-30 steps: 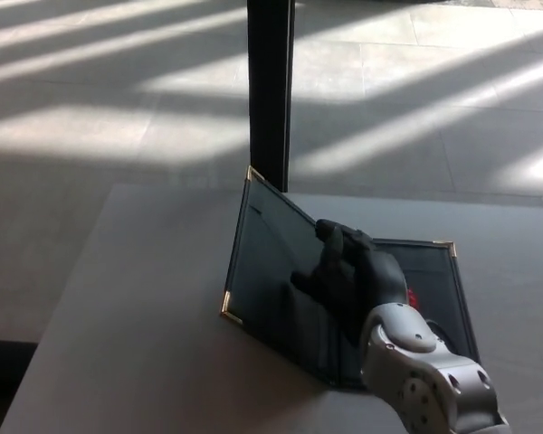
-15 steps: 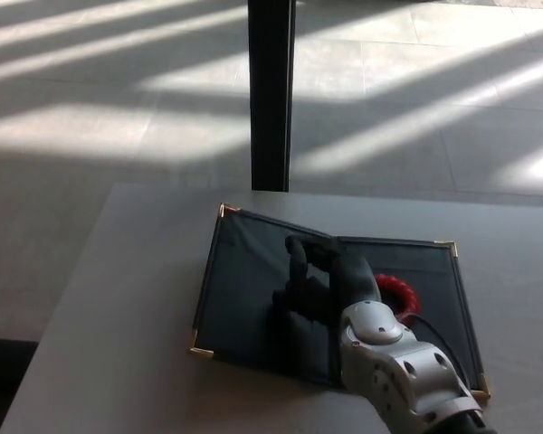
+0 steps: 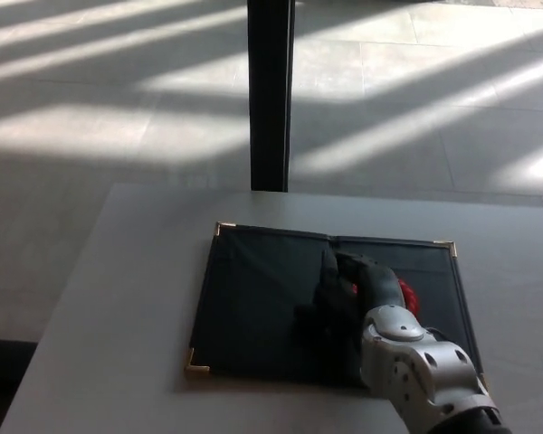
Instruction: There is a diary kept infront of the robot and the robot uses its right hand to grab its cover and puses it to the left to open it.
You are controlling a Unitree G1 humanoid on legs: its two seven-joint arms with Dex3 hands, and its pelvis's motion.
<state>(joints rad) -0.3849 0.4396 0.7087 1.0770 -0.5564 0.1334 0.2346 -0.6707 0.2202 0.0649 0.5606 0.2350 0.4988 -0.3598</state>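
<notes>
On grey tabletop (image 3: 118, 307): diary (image 3: 253, 307), dark, gold corners, lying open flat. Right hand (image 3: 357, 289) rests near spine; whether fingers grasp, cannot tell.

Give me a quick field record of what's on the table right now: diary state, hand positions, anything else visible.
diary: lying open and flat on the table, left cover down, gold corner caps showing
right robot hand: resting over the diary near its spine, fingers dark against the pages, grip unclear
left robot hand: not in view
red object: partly hidden behind the right robot hand, on the right-hand side of the diary; identity unclear
table: grey surface
black post: standing on the floor behind the table
</notes>
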